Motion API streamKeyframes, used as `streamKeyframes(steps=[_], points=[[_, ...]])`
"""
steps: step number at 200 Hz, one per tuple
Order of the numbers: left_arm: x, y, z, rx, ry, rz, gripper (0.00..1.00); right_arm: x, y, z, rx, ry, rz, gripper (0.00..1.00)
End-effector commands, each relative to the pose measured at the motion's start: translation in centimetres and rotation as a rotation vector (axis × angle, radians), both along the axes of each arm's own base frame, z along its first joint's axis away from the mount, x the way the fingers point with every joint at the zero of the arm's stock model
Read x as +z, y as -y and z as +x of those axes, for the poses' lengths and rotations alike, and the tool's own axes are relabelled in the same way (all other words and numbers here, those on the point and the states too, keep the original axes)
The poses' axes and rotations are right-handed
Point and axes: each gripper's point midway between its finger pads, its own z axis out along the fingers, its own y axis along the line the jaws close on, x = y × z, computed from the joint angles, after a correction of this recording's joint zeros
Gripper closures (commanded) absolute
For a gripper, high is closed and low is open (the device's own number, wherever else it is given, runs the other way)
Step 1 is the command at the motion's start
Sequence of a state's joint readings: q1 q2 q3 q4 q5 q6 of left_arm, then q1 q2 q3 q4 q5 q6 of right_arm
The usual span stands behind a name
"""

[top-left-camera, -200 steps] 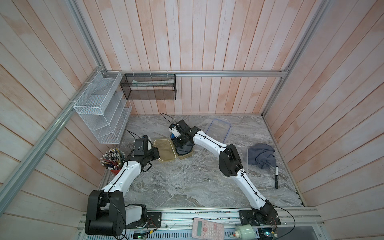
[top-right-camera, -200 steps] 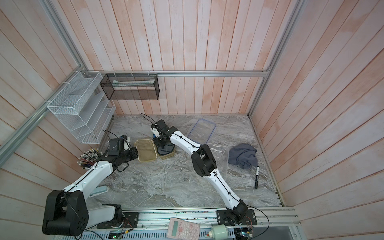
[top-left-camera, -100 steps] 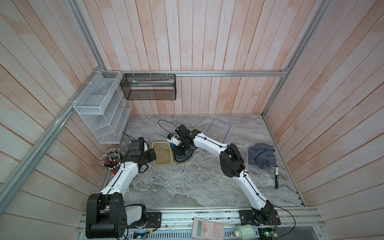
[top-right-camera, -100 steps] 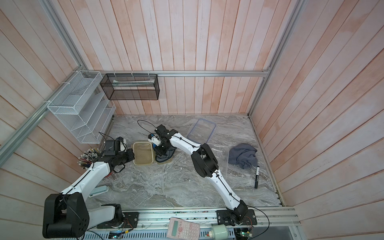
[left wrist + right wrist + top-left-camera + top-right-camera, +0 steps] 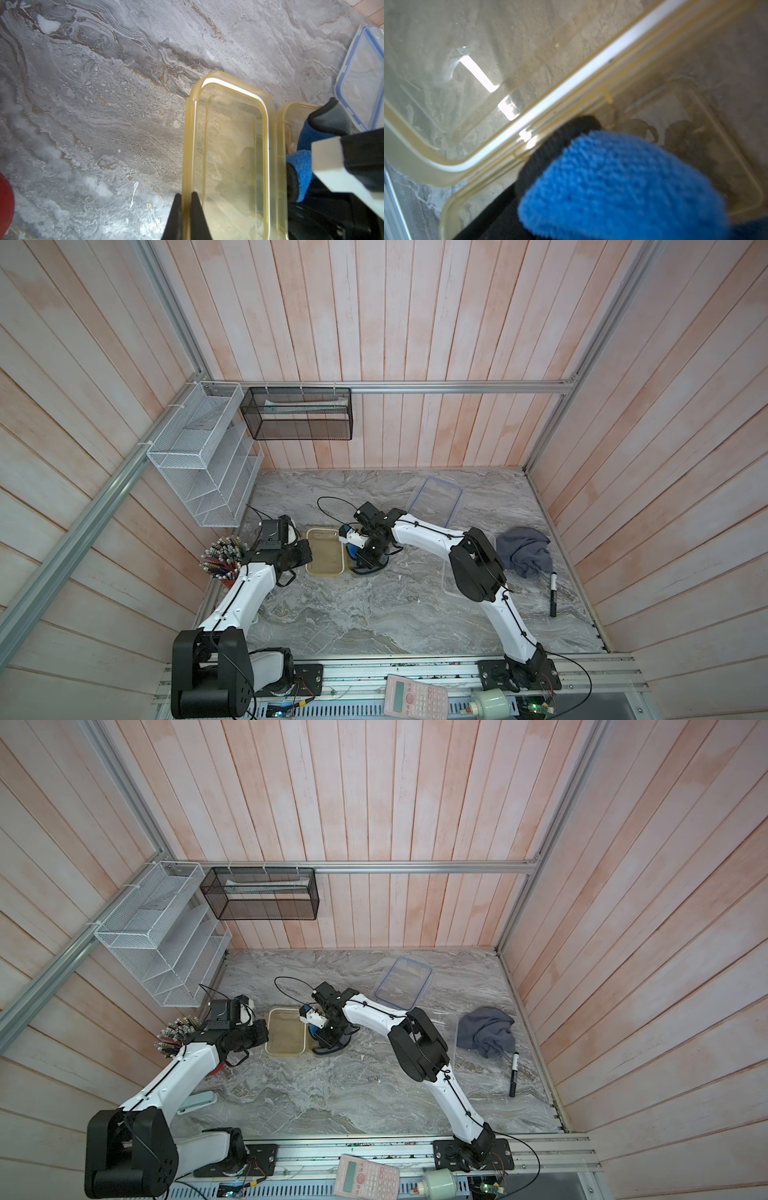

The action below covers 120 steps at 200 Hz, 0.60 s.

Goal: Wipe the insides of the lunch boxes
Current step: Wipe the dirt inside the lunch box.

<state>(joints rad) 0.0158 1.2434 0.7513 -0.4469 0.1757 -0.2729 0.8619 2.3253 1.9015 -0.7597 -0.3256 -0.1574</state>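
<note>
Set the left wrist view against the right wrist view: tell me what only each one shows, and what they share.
Only the left wrist view shows the left gripper clamped on the rim of the yellowish lid, the blue-rimmed clear lid and a red object. Only the right wrist view shows most of the floor of the yellow lunch box. Both show that lid, that box, the blue cloth and the marble table.

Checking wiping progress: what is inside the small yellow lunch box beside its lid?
A blue cloth with a black edge sits inside the yellow lunch box. The floor showing beside it looks bare. The floor beneath the cloth is covered, so it cannot be seen.
</note>
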Motion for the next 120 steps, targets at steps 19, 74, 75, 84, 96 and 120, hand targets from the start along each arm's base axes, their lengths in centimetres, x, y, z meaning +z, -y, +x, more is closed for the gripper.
streamKeyframes(steps=[19,74,75,84,96,120], points=[[2.5,-3.0,1.6,0.083,0.085,0.114,0.99,-4.1,11.7,4.8,-0.250,0.085,-0.417,1.00],[2.4,-1.5,0.7,0.043,0.064,0.107,0.98,-4.6,10.3,9.1,-0.423,0.218,-0.415,1.00],[2.4,-1.4,0.6,0.043,0.063,0.107,0.98,-4.6,10.3,9.1,-0.425,0.219,-0.414,1.00],[2.3,-1.2,0.4,0.042,0.061,0.107,0.98,-4.6,9.8,9.7,-0.442,0.241,-0.412,1.00],[2.2,-1.0,0.2,0.041,0.059,0.103,0.98,-4.7,9.5,10.5,-0.462,0.265,-0.412,1.00],[2.2,-0.6,-0.1,0.043,0.056,0.078,0.99,-4.9,9.8,12.0,-0.497,0.310,-0.458,1.00]])
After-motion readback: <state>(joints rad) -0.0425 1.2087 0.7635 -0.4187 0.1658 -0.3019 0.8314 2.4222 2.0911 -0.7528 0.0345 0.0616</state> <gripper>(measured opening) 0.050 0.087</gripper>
